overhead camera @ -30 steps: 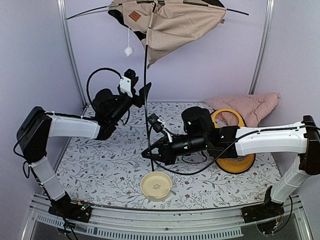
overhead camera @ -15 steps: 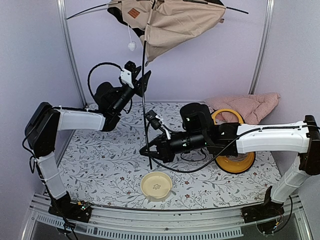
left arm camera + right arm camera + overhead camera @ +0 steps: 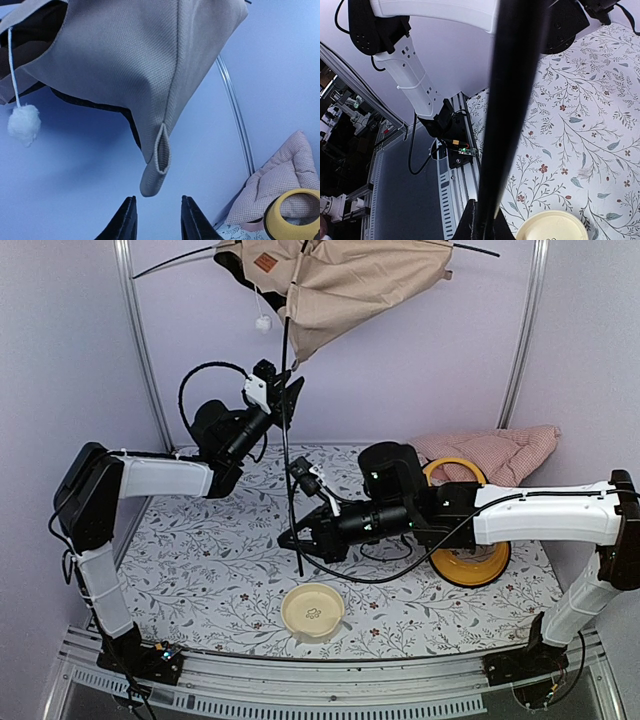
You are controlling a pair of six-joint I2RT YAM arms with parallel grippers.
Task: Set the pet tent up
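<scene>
The tan pet tent [image 3: 350, 285] hangs high at the back, held up on a thin black pole [image 3: 287, 450] that ends in the air above the table. Its brown label [image 3: 266, 262] and white pompom [image 3: 262, 324] show at the upper left. My right gripper [image 3: 293, 539] is shut on the lower part of the pole [image 3: 510, 100]. My left gripper [image 3: 291, 392] is raised and open, just below the tent's hanging fabric corner with its pole sleeve [image 3: 157, 160]. The corner hangs just above its two black fingers [image 3: 125, 222] without touching them. The pompom [image 3: 23, 125] dangles on its string at the left.
A cream bowl [image 3: 313, 611] sits at the front middle of the floral mat. The yellow feeder tray [image 3: 470, 562] lies under my right arm. The pink checked cushion [image 3: 495, 452] leans at the back right. Metal frame posts [image 3: 138, 340] stand at both back sides.
My left gripper has risen and moved right toward the tent's hanging corner. The tent and the pole have shifted slightly up and left. My right gripper has kept its hold.
</scene>
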